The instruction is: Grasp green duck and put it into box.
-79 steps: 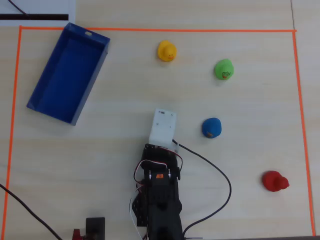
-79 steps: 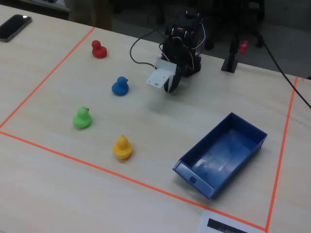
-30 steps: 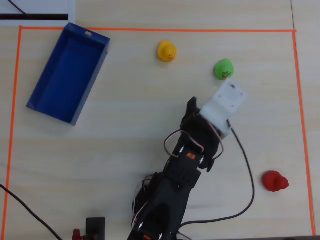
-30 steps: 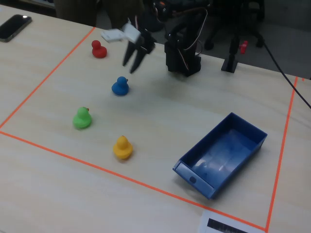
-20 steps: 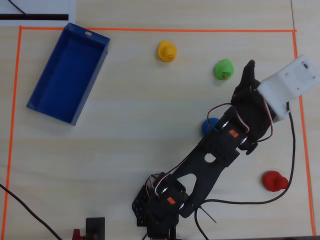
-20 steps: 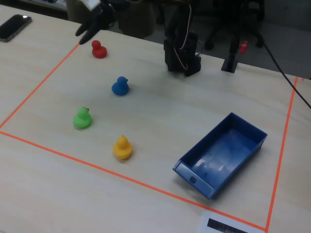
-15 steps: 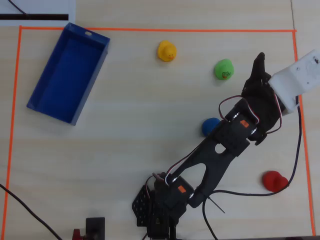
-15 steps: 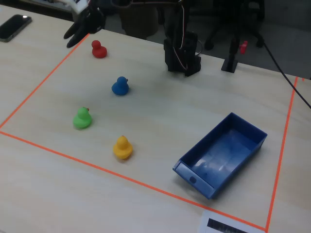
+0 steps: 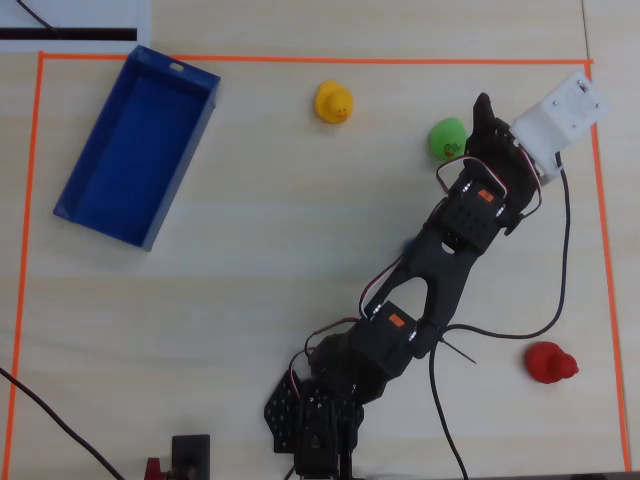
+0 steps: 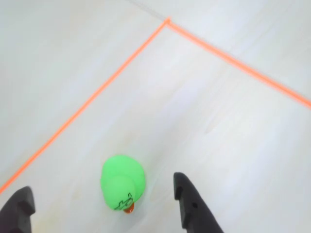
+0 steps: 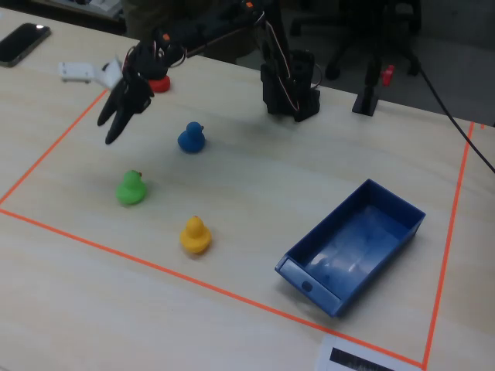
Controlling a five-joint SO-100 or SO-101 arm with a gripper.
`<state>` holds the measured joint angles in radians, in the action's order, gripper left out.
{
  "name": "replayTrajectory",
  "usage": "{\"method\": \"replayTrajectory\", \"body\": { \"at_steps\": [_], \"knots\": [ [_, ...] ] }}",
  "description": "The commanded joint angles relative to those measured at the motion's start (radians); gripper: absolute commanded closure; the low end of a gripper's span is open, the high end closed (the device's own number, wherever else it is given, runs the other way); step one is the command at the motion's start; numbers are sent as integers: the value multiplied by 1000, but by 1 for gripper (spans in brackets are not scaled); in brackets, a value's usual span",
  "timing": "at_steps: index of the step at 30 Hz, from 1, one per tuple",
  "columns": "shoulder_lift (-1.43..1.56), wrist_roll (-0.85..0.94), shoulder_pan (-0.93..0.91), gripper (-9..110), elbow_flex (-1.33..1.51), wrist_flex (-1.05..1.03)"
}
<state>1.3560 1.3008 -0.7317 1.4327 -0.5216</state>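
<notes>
While the arm stretches far out from its base across the table [image 11: 255, 193], the tool [image 11: 116, 124] hangs in the air above the green duck [image 11: 131, 188], its two dark fingers [image 10: 192, 206] spread apart with nothing between them. Seen from the wrist view, the green duck [image 10: 123, 183] sits on the pale wood between the two fingertips and below them, its orange-red beak pointing toward the bottom edge of the picture; neither finger touches it. Orange tape [image 10: 87, 104] runs past it on the left of that view and meets another strip at a corner further up.

From the overhead view, the green duck [image 9: 447, 138] lies near the top right of the taped rectangle, just beside the tool [image 9: 482, 112], whose dark tip overlaps its right edge in that picture. A yellow duck [image 9: 333, 102] stands to its left, well apart, and a red duck [image 9: 549, 362] sits near the lower right corner. The arm covers most of a blue duck in that view; the fixed view shows the blue duck [image 11: 191, 137] clear, between the arm's base and the green duck.

The box [image 9: 75, 195], royal blue with low walls, lies at an angle in the top left corner of the overhead view, well apart from the green duck, and holds nothing.
</notes>
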Motion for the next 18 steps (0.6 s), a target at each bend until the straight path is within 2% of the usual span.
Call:
{"method": "replayTrajectory", "body": {
  "at_steps": [1,13,18],
  "knots": [
    [-64,0,21,63,-129,26],
    [-299,-3,37,64,-322,-46],
    [-327,-3,48,64,-213,25]
  ]
}}
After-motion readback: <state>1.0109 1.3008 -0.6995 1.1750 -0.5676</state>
